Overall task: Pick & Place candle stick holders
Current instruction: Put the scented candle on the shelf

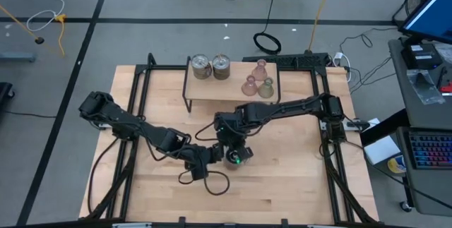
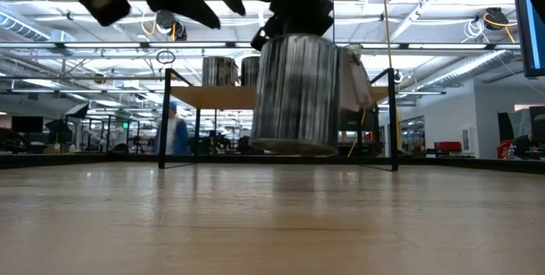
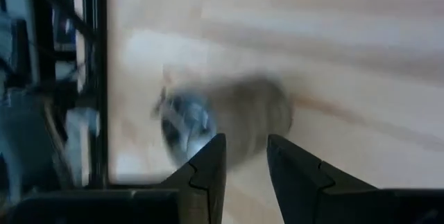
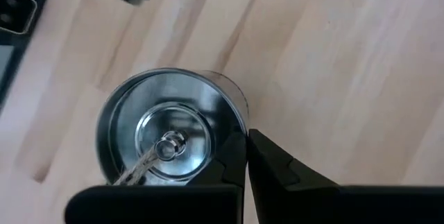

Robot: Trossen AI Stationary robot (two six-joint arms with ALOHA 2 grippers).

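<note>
My right gripper is shut on a shiny silver round holder, which hangs clear of the table near its middle. The right wrist view looks down into the holder's open top. My left gripper is open and empty, close beside that holder on its left. Two more silver holders stand on a raised wooden shelf at the far middle. On the same shelf stand two pinkish glass holders and an olive-green one. My right gripper holds the silver holder by its top rim, one finger inside the hollow and one outside. The fingers come from above, pointing down. The holder hangs upright below them, its base lifted clear of the table.
The shelf's black frame legs stand on the table's far half. Black rails run along the table's left and right sides. Cables lie on the floor beyond the table, and a desk with a keyboard stands at the right. A person shows far off in the room.
</note>
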